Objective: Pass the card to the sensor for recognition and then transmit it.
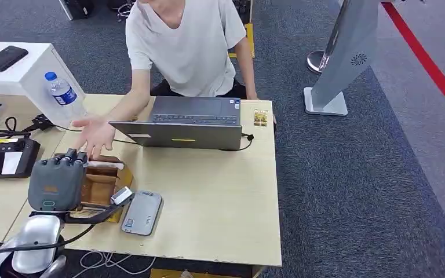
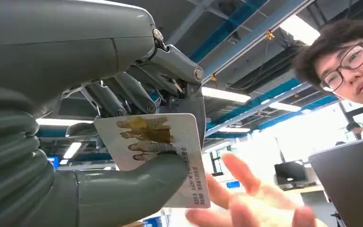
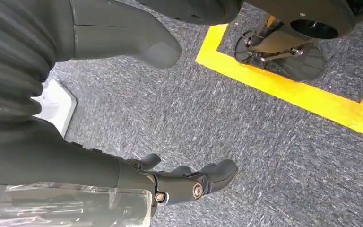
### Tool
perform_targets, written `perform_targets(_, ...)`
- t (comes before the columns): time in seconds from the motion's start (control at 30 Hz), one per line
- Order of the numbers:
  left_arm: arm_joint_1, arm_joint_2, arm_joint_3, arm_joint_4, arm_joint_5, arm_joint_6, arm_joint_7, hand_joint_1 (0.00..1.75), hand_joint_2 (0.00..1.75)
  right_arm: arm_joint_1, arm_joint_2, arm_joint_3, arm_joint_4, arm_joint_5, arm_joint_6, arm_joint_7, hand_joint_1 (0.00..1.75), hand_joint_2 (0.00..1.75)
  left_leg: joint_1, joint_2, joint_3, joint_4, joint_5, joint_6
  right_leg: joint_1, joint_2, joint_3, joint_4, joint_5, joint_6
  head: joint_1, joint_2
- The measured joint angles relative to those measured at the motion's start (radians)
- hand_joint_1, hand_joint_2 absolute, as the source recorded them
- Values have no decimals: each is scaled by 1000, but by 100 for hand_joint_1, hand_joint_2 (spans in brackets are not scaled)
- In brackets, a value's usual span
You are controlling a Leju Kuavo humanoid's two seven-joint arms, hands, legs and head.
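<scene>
Left hand (image 2: 137,118): thumb and fingers (image 2: 123,92) pinch the card (image 2: 170,142), held over the table (image 1: 220,197) near the person's open palm (image 1: 95,136). Right hand (image 3: 170,182): fingers loosely apart, holding nothing, above grey carpet (image 3: 246,137).

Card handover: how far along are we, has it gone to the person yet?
Not yet. Done: the left hand has the white printed card off the table, pinched between thumb and fingers. Whether the grey flat sensor pad read it cannot be told. In hand: the card is held up near the person's open palm, which waits just beyond it. Left: release into that palm. The right hand hangs over the carpet, holding nothing.
</scene>
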Motion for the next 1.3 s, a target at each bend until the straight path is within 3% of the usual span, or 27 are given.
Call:
perform_targets(0.47,0,-8,1,2,0,0,-11,175,175,0,0,0,0,0,-2,-5,0,175,0,0,0,0,0,0,0,0,0,0,0,0,0,0)
perform_targets(0.5,0,-10,1,3,0,4,-21,0,175,0,0,0,0,0,-2,-6,0,175,0,0,0,0,0,0,0,0,0,0,0,0,0,0)
perform_targets(0.7,5,-44,20,7,0,9,-99,0,175,0,0,-1,1,0,-2,-13,0,175,0,0,0,0,0,0,0,0,0,0,0,0,0,0)
perform_targets(1.3,10,-76,44,7,0,10,-100,0,175,0,0,-2,1,0,-2,-17,0,175,0,0,0,0,0,0,0,0,0,0,0,0,0,0)
